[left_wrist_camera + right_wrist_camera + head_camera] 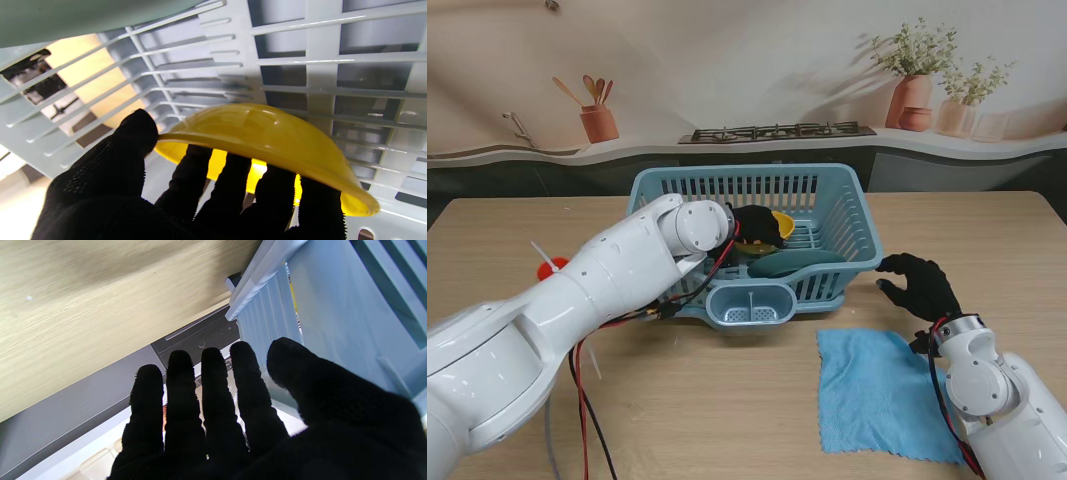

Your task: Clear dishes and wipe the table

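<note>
A yellow bowl [267, 133] sits pinched between thumb and fingers of the left hand [749, 226], inside the blue dish basket [852, 215] at the table's far centre, beside a dark green plate [792, 263]. To the basket's right, the right hand [919, 283] hovers empty, fingers spread. A blue cloth [877, 392] lies flat, nearer.
</note>
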Available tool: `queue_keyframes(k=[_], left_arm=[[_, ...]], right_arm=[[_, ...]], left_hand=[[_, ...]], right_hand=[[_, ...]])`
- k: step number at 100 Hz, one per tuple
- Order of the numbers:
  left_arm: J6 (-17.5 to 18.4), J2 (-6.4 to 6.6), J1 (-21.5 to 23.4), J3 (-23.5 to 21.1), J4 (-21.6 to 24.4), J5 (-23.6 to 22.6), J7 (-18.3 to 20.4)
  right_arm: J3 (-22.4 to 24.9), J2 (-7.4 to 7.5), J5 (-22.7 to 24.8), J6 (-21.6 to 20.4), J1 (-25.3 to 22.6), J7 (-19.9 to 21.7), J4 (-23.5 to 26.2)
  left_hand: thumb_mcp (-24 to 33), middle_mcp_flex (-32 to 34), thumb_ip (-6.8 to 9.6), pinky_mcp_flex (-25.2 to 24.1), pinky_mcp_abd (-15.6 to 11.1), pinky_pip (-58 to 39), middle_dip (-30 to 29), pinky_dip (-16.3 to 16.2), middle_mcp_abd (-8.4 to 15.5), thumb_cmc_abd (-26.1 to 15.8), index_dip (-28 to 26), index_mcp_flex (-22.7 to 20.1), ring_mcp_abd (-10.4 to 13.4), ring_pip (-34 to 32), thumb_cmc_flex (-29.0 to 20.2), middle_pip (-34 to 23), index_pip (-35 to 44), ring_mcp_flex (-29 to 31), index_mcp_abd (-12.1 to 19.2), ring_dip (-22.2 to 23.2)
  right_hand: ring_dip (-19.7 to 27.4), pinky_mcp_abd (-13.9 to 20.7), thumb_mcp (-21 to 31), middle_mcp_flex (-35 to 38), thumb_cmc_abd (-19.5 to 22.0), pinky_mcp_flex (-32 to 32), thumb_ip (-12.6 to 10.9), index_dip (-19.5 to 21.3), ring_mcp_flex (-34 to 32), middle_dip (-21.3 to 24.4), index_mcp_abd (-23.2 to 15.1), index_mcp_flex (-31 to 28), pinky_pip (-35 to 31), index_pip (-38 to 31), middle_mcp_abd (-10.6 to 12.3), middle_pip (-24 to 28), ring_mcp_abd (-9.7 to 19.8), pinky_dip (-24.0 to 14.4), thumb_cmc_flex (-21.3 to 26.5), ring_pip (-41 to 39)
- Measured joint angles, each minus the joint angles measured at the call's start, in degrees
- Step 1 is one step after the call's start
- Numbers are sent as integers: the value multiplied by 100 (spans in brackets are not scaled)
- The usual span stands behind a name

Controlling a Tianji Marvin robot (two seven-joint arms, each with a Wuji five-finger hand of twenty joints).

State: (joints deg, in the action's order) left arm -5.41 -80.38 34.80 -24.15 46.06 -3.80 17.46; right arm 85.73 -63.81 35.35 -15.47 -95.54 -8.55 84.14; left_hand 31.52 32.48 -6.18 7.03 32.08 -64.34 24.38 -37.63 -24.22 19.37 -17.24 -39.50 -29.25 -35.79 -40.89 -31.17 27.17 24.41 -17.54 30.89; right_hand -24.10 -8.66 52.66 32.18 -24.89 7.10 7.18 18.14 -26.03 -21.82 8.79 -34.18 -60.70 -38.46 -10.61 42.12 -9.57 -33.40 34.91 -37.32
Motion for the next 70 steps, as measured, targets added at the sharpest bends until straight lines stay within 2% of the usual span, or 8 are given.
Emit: queue_keyframes(k=[10,21,29,34,45,70], left_arm=[[-15,3,11,0,5,1,5],[-89,10,27,-10,21,34,35],[-98,12,52,-49,33,52,24],[-97,12,67,-63,33,53,-9],[-82,19,99,-89,46,50,-80],[114,172,184,-191,305,-74,-168]], right_arm=[[-2,0,0,0,0,0,0],[-5,0,0,0,0,0,-1],[-6,0,0,1,0,0,-1],[-6,0,0,1,0,2,-1],[-6,0,0,0,0,3,-1],[-6,0,0,-2,0,7,-2]], left_hand=[[59,-109,5,-91,-64,102,-60,82,2,-5,0,4,77,129,127,85,-79,-25,69,-80],[74,-318,8,-270,-179,182,-125,200,24,-8,104,306,221,177,335,181,-346,-283,140,-151],[62,-471,8,-406,-315,280,-147,255,78,-12,123,307,244,309,413,222,-429,-459,250,-186],[57,-527,8,-492,-388,322,-154,266,142,-19,135,461,285,384,468,279,-506,-582,349,-217],[57,-603,8,-597,-497,324,-159,338,160,-19,136,525,289,395,468,268,-536,-670,372,-217],[57,-695,8,-711,-662,360,-161,400,214,-20,120,525,363,396,468,260,-373,-739,421,-218]], right_hand=[[0,0,0,0,0,-1,0,0,0,0,0,0,76,0,1,0,0,0,0,0],[0,0,0,0,0,-1,0,0,0,0,0,0,77,1,1,0,1,0,0,1],[0,0,0,0,0,-3,0,0,0,0,0,0,77,1,1,0,1,-1,0,2],[0,0,0,0,0,-11,0,0,0,0,0,0,77,1,3,0,1,-1,0,2],[0,0,0,0,0,-13,0,0,0,0,-1,0,78,1,4,-1,2,-1,0,2],[0,0,0,0,0,-13,0,0,0,0,-2,0,77,1,6,-1,7,-1,0,2]])
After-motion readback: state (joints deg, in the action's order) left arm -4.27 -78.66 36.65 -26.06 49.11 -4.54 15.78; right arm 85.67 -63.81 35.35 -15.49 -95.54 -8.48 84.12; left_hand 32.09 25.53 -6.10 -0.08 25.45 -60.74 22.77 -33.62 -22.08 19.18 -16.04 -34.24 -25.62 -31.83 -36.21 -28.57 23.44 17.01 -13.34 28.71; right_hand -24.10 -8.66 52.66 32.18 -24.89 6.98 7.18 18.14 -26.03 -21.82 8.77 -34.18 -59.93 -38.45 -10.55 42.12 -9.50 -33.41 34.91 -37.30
